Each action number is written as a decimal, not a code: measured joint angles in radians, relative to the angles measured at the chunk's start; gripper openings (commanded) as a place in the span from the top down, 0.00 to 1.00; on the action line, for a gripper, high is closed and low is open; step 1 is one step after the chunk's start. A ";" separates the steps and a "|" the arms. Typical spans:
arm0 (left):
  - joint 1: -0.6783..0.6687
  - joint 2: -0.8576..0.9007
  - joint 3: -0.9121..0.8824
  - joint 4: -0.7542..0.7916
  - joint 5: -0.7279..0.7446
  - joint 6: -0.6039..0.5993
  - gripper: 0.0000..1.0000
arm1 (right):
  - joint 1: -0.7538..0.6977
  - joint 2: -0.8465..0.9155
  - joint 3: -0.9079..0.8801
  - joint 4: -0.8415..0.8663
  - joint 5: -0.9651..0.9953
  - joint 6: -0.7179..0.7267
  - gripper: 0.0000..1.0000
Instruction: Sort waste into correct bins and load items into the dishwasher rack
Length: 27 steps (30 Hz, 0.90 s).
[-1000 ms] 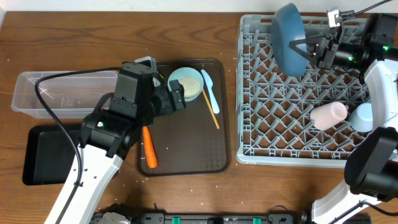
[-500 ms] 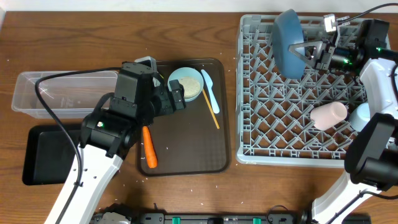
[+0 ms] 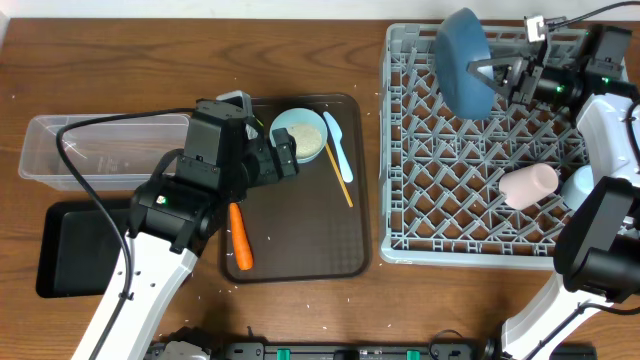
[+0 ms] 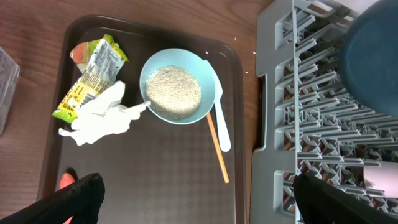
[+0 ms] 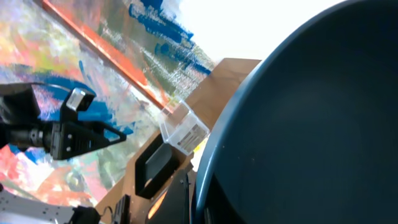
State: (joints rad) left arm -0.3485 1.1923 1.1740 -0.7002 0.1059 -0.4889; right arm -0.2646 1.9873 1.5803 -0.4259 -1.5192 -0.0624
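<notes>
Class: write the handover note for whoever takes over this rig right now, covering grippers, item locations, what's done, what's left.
Left gripper open, empty, over the serving tray.
Right gripper closed on the plate, upright in the rack.
Pink cup and blue cup also racked.
On the serving tray: carrot, tissue, wrapper, bowl of crumbs, utensil, chopsticks.
No waste seen in clear box or black tray.
To do: all waste, then bowl, utensil, chopsticks.

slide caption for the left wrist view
Bowl of crumbs, wrapper, tissue, knife and chopsticks on a brown tray beside the rack
</notes>
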 measured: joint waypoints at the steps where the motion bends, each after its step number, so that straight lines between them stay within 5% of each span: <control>1: 0.000 0.000 0.000 0.000 0.000 0.000 0.02 | 0.002 0.000 0.000 0.023 0.000 0.022 0.99; 11: 0.000 0.000 0.000 0.000 0.000 0.000 0.02 | 0.040 0.000 -0.005 0.312 0.009 0.289 0.99; 27: 0.000 0.000 0.000 0.000 0.000 0.000 0.02 | 0.119 0.000 -0.006 0.654 0.284 0.924 0.99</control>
State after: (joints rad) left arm -0.3485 1.1923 1.1740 -0.7006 0.1059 -0.4889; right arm -0.1459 1.9877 1.5745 0.2279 -1.2354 0.8616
